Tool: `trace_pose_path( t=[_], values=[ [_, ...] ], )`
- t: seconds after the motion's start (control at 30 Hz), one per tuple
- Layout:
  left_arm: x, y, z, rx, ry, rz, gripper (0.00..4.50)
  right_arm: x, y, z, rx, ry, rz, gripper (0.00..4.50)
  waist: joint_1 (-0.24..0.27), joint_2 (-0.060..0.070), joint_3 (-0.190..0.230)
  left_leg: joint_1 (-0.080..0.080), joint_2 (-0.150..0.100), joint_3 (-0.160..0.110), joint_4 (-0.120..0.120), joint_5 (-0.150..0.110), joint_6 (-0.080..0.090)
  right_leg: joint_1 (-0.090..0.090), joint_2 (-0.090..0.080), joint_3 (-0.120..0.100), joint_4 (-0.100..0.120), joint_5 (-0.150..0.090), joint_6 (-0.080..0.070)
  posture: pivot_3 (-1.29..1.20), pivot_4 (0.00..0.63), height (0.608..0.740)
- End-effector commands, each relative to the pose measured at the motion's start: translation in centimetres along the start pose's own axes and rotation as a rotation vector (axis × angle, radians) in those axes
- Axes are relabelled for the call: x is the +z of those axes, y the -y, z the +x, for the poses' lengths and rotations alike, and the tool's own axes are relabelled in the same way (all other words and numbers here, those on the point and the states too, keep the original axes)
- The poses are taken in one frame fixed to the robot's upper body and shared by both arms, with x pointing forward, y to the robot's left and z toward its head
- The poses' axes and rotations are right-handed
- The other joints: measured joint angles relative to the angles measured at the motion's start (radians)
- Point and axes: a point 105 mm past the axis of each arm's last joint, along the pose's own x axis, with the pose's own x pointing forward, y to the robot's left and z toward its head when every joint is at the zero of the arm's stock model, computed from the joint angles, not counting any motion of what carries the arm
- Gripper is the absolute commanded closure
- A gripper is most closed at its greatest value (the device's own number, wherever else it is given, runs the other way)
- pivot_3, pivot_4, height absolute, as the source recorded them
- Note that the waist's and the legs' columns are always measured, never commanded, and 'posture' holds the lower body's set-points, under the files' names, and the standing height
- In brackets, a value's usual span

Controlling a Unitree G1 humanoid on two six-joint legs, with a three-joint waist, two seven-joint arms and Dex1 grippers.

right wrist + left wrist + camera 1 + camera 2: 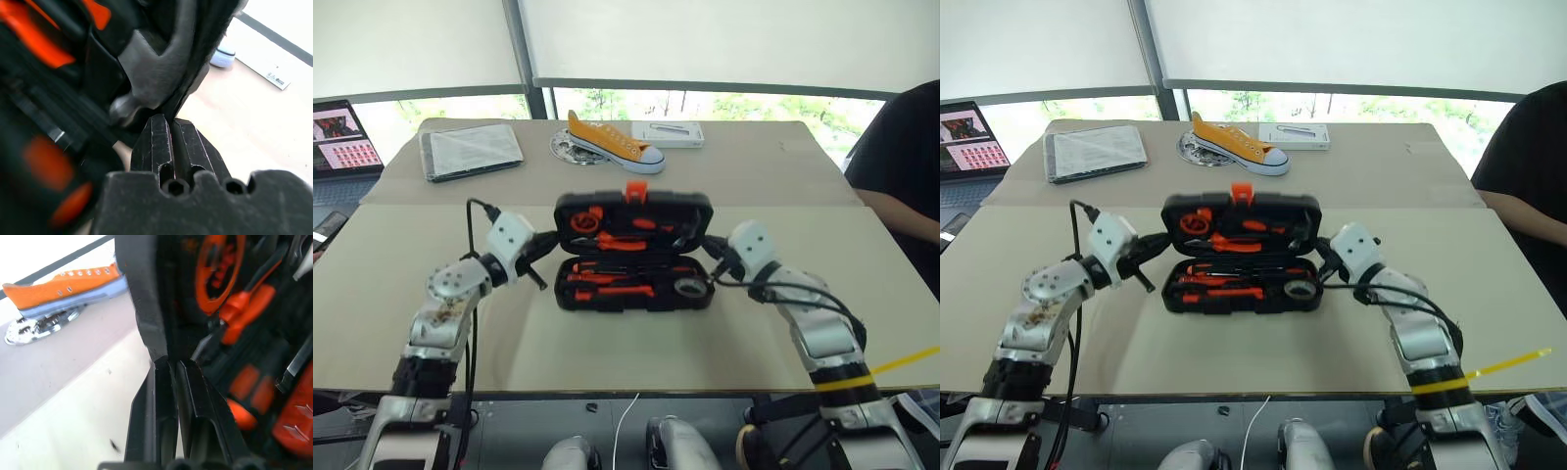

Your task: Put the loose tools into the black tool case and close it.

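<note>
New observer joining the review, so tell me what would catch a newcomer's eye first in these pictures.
First, the black tool case in the middle of the table, half open with its far half raised and orange-handled tools in its recesses. The left claw and right claw, both shut, press against the raised half's two side edges. Behind it an orange sneaker lies on the table's far part.

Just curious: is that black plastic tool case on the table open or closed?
Open: the black plastic tool case has its lid half raised, showing orange tools inside.
</note>
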Motion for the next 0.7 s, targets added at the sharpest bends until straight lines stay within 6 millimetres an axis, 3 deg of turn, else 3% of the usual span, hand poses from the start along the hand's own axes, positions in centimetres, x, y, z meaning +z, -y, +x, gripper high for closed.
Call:
trace_pose_path(
  t=[0.03, 0.1, 0.17, 0.23, 0.33, 0.43, 0.5, 0.6, 0.7],
  values=[
    [1.1, -0.7, -2.5, 0.053, 0.007, -0.022, 3.54, 2.4, 1.5, -2.5, 0.0, 0.078, 0.005, 3.45, 0.0, 0.0, 0.0, 0.001, 0.001, -0.001, 0.0, 0.0, 0.0, 0.002, -0.001, 0.002, 0.0, -0.001, 0.002, 0.0, 0.15, 0.733],
    [1.6, -0.7, -3.5, 0.059, 0.004, -0.056, 2.79, 3.3, 2.0, -3.3, 0.002, 0.094, 0.004, 2.79, -0.002, -0.001, 0.001, 0.001, 0.002, -0.002, 0.0, 0.0, 0.001, 0.002, -0.001, 0.002, 0.0, -0.001, 0.003, 0.0, 0.15, 0.733],
    [2.2, -1.2, -5.7, 0.025, -0.027, -0.147, 1.99, 4.6, 2.4, -4.9, 0.085, 0.09, 0.022, 2.09, -0.001, -0.002, 0.002, 0.002, 0.002, -0.002, 0.001, 0.0, 0.001, 0.001, -0.001, 0.002, 0.002, 0.0, 0.003, 0.0, 0.15, 0.733],
    [1.9, -0.8, -7.9, -0.07, -0.111, -0.229, 1.27, 4.8, 1.2, -6.8, 0.251, 0.042, 0.027, 2.03, -0.002, -0.002, 0.003, 0.002, 0.002, -0.002, 0.001, 0.0, 0.001, -0.003, 0.0, 0.002, 0.003, 0.001, 0.002, 0.0, 0.15, 0.733],
    [0.6, -1.2, -9.6, -0.133, -0.22, -0.269, 1.27, 3.7, -1.1, -9.2, 0.471, -0.063, 0.038, 2.03, 0.002, -0.001, 0.002, 0.004, 0.007, -0.002, 0.0, 0.0, 0.001, -0.001, 0.002, 0.001, 0.002, -0.003, -0.003, 0.0, 0.15, 0.733],
    [-1.0, -2.6, -9.7, -0.139, -0.293, -0.247, 1.27, 2.7, -3.1, -11.2, 0.635, -0.143, 0.044, 2.03, 0.012, -0.002, 0.002, 0.007, 0.009, -0.004, -0.002, -0.001, -0.001, 0.002, 0.003, -0.003, 0.001, -0.007, -0.006, 0.0, 0.15, 0.733],
    [-1.7, -3.5, -8.6, -0.147, -0.293, -0.22, 1.2, 2.5, -4.0, -11.5, 0.681, -0.159, 0.05, 2.54, 0.018, -0.002, 0.003, 0.006, 0.008, -0.004, -0.002, -0.001, -0.001, 0.001, 0.003, -0.004, 0.001, -0.007, -0.006, 0.0, 0.15, 0.733],
    [-2.0, -4.1, -5.6, -0.191, -0.275, -0.154, 1.93, 2.0, -5.2, -11.2, 0.713, -0.165, 0.025, 3.44, 0.025, -0.005, 0.004, 0.003, 0.006, -0.004, -0.001, -0.001, -0.001, 0.001, 0.004, -0.004, 0.001, -0.005, -0.004, 0.0, 0.15, 0.733],
    [-2.0, -4.2, -1.9, -0.239, -0.259, -0.069, 3.05, 1.4, -6.5, -10.4, 0.742, -0.17, -0.009, 4.49, 0.033, -0.007, 0.003, 0.001, 0.004, -0.004, 0.001, -0.002, 0.001, 0.004, 0.002, -0.004, 0.001, -0.003, -0.002, 0.0, 0.15, 0.733]
  ],
)
